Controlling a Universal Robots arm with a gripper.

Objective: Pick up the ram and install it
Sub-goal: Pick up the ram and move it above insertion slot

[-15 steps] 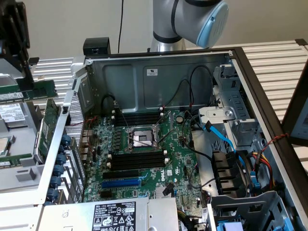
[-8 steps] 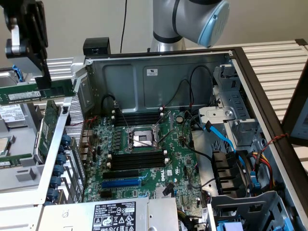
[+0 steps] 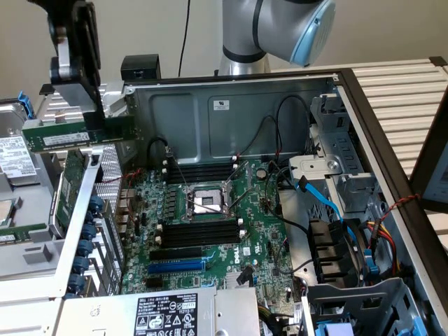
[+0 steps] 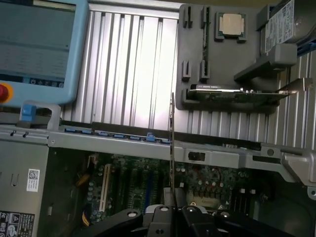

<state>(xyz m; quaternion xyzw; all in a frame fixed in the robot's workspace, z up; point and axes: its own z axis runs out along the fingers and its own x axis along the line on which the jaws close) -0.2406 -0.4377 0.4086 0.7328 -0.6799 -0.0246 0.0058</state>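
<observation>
Gripper [image 3: 94,117]: clamped on ram [image 3: 66,137], stick held level, aloft by case [image 3: 231,105] edge at exterior view's left, well apart from black DIMM slots [image 3: 203,233]. Step: carry; pick-up done, install pending. Judged need: align stick w/ 1 empty slot, press straight.

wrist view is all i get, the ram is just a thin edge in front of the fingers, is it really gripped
Observer: Yes. In the exterior view the gripper is shut on the ram, which is held level with its white label facing the camera.
Operator: is it over the slots
Observer: No. It is high up at the exterior view's left, by the case's edge, apart from the motherboard.
Operator: slots free
Observer: The black slots on either side of the CPU socket look empty.
</observation>
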